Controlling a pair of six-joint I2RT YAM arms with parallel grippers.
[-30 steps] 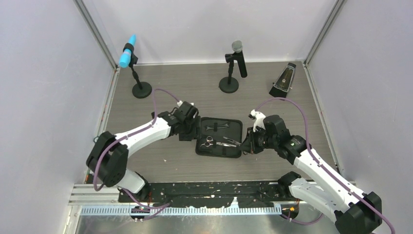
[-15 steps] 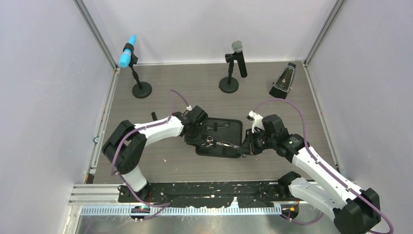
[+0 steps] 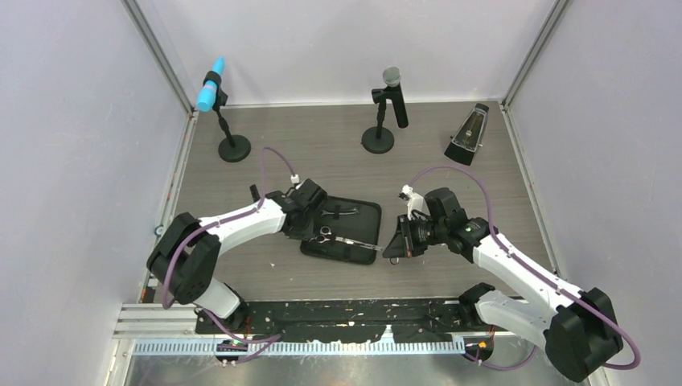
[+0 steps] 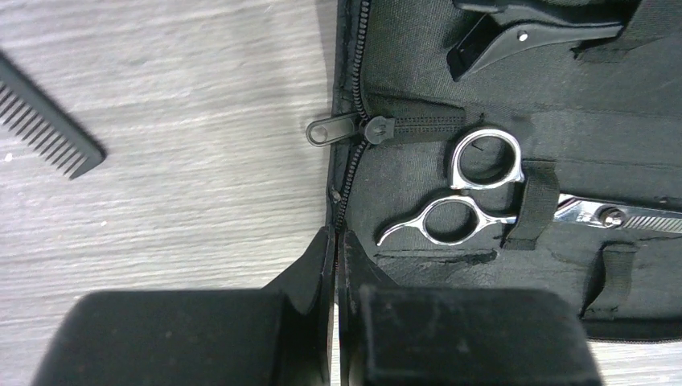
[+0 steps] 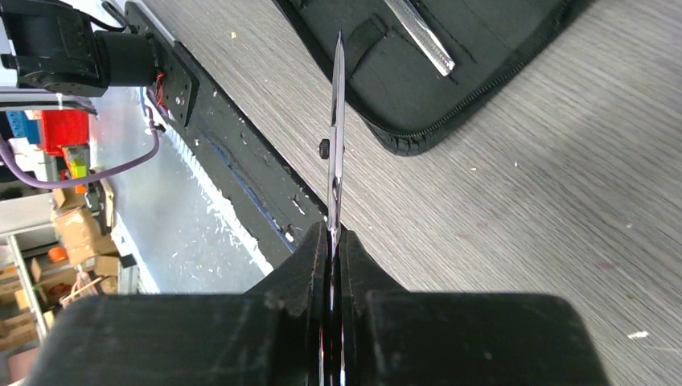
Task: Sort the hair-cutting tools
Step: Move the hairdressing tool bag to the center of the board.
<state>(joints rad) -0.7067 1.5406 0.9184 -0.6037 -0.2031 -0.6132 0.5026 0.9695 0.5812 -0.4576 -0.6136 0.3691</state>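
The scissors I am working with stand edge-on in the right gripper, whose fingers are pinched flat on the handle end so the blades point out towards the near edge of the zip case. The tip hangs just inside the case rim, above the case. I judge that grip suits sliding the blades lengthwise through a strap. The second scissors lie inside the case, tucked under an elastic loop with the rings to the left. A hair clip sits in the pocket above them. The comb lies outside on the wood, well apart from the case. The left gripper is closed narrow on the zip edge of the case, which I take to be an anchor so the case cannot follow the blades. Compared with half a second ago, the case has slid left with the left arm. The right gripper has come left too, and the held scissors now sit at the case's edge, the tip still over its interior.
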